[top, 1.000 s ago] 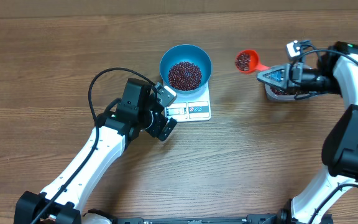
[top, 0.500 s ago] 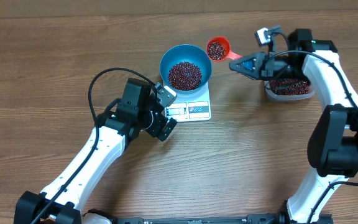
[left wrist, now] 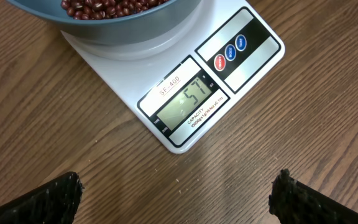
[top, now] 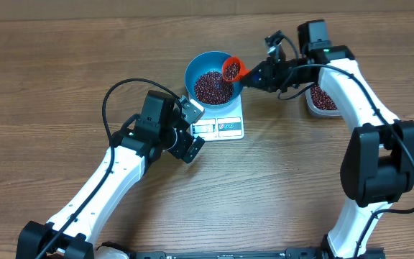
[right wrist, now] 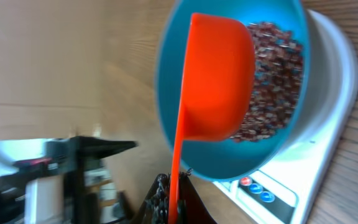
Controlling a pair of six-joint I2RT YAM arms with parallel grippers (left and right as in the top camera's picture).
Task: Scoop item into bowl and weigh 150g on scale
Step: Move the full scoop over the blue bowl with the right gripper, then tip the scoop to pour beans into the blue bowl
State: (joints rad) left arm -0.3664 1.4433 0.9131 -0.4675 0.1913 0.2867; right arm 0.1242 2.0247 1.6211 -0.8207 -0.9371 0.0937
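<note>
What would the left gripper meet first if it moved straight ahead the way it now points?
Most likely the scale: its display end lies ahead of the open left gripper, with only table between. The blue bowl sits beyond it. Height is hard to judge, so the fingers might skim over the scale.

Atop scale (top: 230, 126), bowl (top: 190, 72) holds beans (top: 211, 88); scoop (top: 232, 70) overhead.

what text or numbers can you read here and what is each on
"SF-400": on the scale, above its display.
"57": on the display.
"CAPACITY": under the display; the finer line below is too small to read.
Labels on the buttons: too small to read.
</note>
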